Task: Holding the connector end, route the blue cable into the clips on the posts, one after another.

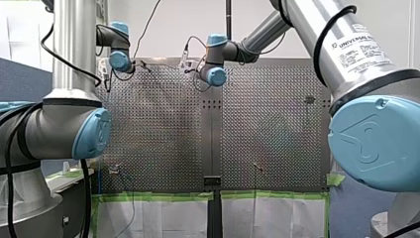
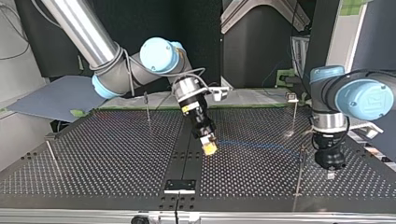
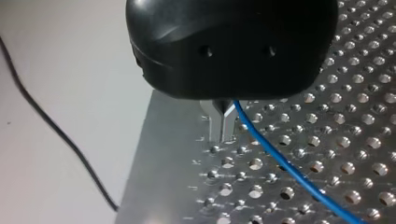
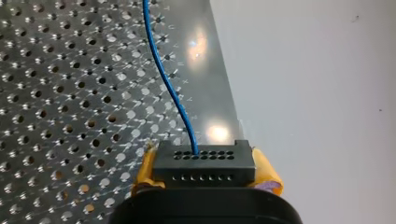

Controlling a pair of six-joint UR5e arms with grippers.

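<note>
My right gripper (image 2: 208,145), with yellow pads (image 4: 266,170), is shut on the black connector (image 4: 204,163) and hovers over the perforated plate just beside the table's dark middle strip. The blue cable (image 4: 163,79) leaves the connector's face and runs across the perforated plate. In the top view the blue cable (image 2: 261,145) stretches toward my left gripper (image 2: 330,163) at the view's right. In the left wrist view the metal fingers (image 3: 222,123) stand together just above the plate. The blue cable (image 3: 289,168) comes out right at them, so my left gripper (image 3: 222,127) is shut on the cable.
Thin posts stand on the plate: one (image 2: 147,106) at the back left, one (image 2: 295,112) at the back right, one (image 2: 299,175) close beside my left gripper, one (image 2: 51,156) at the left edge. A black bracket (image 2: 179,185) sits at the near edge.
</note>
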